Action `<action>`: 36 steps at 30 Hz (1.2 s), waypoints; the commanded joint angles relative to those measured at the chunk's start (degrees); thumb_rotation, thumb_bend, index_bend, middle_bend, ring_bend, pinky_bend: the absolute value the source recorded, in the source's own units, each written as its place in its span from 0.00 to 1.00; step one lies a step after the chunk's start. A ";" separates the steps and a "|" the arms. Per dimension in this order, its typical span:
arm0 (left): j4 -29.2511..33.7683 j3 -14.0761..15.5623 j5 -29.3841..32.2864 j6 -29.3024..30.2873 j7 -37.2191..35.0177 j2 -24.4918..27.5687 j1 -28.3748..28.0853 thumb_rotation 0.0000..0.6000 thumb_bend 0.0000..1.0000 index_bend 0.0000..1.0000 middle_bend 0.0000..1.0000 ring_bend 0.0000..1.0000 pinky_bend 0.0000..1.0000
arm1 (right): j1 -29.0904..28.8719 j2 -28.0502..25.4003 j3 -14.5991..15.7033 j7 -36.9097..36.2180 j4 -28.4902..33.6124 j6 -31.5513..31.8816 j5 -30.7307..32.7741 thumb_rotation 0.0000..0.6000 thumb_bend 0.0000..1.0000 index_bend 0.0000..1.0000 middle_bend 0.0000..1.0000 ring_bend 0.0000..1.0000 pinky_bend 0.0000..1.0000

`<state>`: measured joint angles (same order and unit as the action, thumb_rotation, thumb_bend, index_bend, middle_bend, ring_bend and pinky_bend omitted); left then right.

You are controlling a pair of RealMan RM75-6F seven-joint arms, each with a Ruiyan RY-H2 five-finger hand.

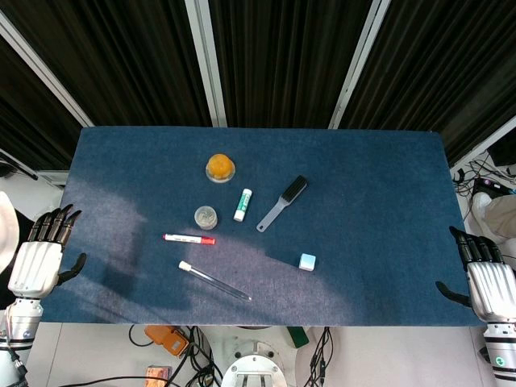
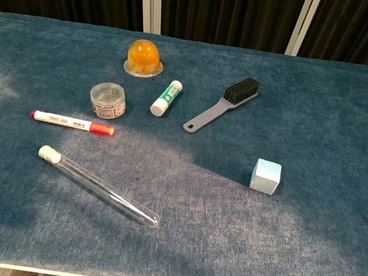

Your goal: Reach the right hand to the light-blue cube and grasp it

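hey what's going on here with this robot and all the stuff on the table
Nothing is being handled yet. The right hand and left hand rest open at the table's side edges. The light-blue cube, the target, sits untouched near a brush and a test tube.

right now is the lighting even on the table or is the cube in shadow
Head view: uneven, a paler patch crosses the table middle, and the light-blue cube sits at its edge. Chest view: the cube is lit and sharp, with darker cloth beside it.
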<state>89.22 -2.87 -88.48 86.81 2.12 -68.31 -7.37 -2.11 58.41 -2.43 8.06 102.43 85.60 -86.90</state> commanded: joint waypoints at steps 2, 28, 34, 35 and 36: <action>0.01 0.00 0.01 0.01 -0.02 0.03 0.02 1.00 0.33 0.08 0.00 0.00 0.08 | 0.00 0.02 0.02 0.06 0.00 -0.01 0.02 1.00 0.27 0.10 0.22 0.21 0.18; 0.17 -0.22 0.02 0.74 -0.14 -0.05 0.30 1.00 0.33 0.07 0.00 0.00 0.08 | -7.68 4.87 2.20 -1.57 -1.47 -12.36 -4.73 1.00 0.27 0.17 0.22 0.23 0.18; 0.16 -0.07 -0.17 0.54 -0.04 -0.01 0.22 1.00 0.33 0.07 0.00 0.00 0.08 | -9.65 9.06 2.49 2.99 1.15 -14.31 -6.20 1.00 0.27 0.23 0.22 0.23 0.18; 0.21 -0.07 -0.16 0.57 -0.06 0.03 0.25 1.00 0.33 0.08 0.00 0.00 0.08 | -9.96 10.24 2.72 3.66 1.10 -14.64 -6.70 1.00 0.27 0.24 0.22 0.23 0.18; 0.25 -0.08 -0.15 0.59 -0.09 0.06 0.27 1.00 0.33 0.08 0.00 0.00 0.08 | -10.22 11.10 2.95 3.98 0.98 -15.01 -7.02 1.00 0.27 0.25 0.22 0.23 0.18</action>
<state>89.47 -2.94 -88.63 87.40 2.02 -68.25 -7.10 -11.54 68.01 0.08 10.96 103.10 71.45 -93.07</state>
